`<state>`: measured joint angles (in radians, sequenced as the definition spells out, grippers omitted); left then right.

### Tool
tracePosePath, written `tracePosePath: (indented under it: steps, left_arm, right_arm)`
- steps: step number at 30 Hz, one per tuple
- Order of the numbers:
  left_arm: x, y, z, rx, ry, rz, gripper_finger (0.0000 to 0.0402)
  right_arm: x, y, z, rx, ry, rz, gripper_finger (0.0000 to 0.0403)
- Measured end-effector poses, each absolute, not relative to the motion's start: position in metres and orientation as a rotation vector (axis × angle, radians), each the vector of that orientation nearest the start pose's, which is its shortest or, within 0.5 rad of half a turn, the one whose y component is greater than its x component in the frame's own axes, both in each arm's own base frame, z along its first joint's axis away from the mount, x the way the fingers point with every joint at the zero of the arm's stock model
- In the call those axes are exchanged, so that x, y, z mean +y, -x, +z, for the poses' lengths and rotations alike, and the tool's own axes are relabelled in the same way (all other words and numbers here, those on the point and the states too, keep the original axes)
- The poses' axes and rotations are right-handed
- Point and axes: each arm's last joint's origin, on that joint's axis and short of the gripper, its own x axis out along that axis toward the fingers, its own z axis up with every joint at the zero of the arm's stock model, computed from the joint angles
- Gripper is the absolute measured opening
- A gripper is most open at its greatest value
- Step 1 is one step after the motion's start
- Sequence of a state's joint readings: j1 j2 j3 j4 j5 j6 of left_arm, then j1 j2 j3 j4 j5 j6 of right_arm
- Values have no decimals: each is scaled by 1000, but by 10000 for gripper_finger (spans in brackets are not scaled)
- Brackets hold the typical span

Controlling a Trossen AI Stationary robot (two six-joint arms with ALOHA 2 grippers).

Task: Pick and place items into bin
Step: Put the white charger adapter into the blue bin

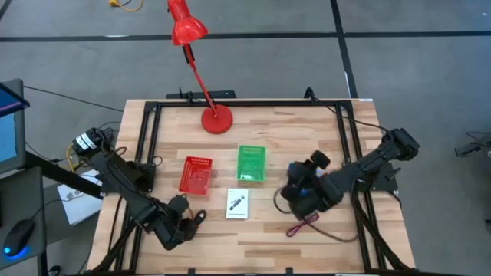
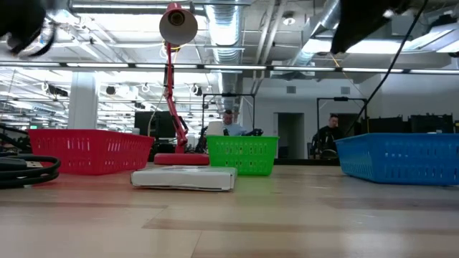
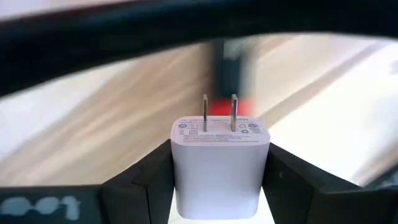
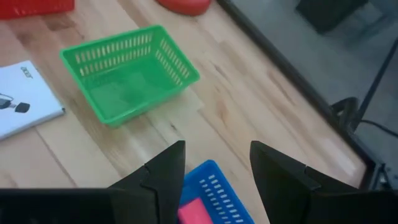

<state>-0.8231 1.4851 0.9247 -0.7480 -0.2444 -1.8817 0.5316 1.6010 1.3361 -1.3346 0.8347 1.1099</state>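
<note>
White plastic fills the left wrist view: a plug-in charger, prongs up, is gripped between the fingers of the left hand, low over the worktop's near-left part. The right hand is held open above a blue bin in which a pink block lies. A white card is seen near the green bin; a dark red cord lies by the right arm.
</note>
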Motion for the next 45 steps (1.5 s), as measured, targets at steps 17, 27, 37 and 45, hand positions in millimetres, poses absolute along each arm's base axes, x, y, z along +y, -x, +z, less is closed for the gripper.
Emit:
tracePosePath:
  steps: [17, 27, 37, 45]
  left_arm:
    - [-74, -340, 279, 343, 347, 200, 181]
    - [-33, -416, 218, 136, 287, -40, 181]
    - [-43, -511, 162, 117, 262, -216, 181]
    - [-48, -532, 165, 366, 74, -109, 181]
  right_arm:
    - [188, -191, 275, 710, -58, -732, 175]
    - [224, -160, 269, 866, -333, -627, 175]
    - [236, -158, 269, 820, -416, -560, 175]
    - [240, -154, 269, 821, -420, -541, 175]
